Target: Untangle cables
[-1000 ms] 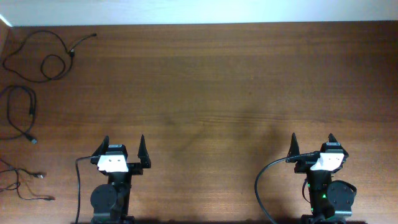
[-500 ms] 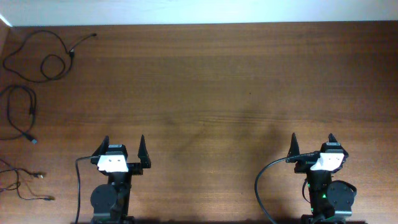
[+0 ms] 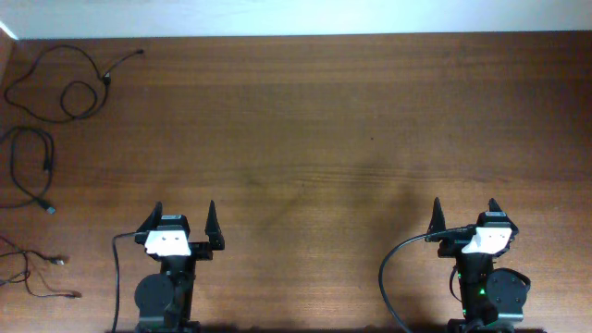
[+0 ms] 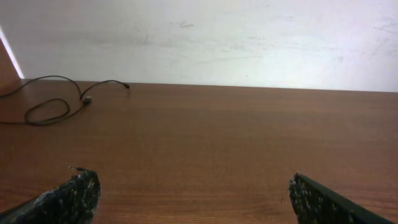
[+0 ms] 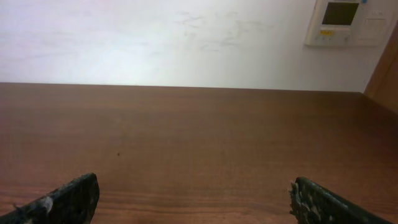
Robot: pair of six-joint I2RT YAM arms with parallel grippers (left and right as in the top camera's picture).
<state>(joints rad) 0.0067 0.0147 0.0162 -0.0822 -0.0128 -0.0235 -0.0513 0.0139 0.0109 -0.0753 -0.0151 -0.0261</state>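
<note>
Sitting at table's [image 3: 324, 120] near edge, L gripper [image 3: 183, 208] + R gripper [image 3: 464, 205]: jaws spread wide, empty; 3 cables [image 3: 104, 77] lie far left.

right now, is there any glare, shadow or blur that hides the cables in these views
Overhead: soft shadows across the middle of the table, no glare; the cables at the left edge read crisp. Left wrist: washed-out wall, one cable clear at far left, its pincer fingers soft and dark. Right wrist: same pale wall, no cables in view.
</note>
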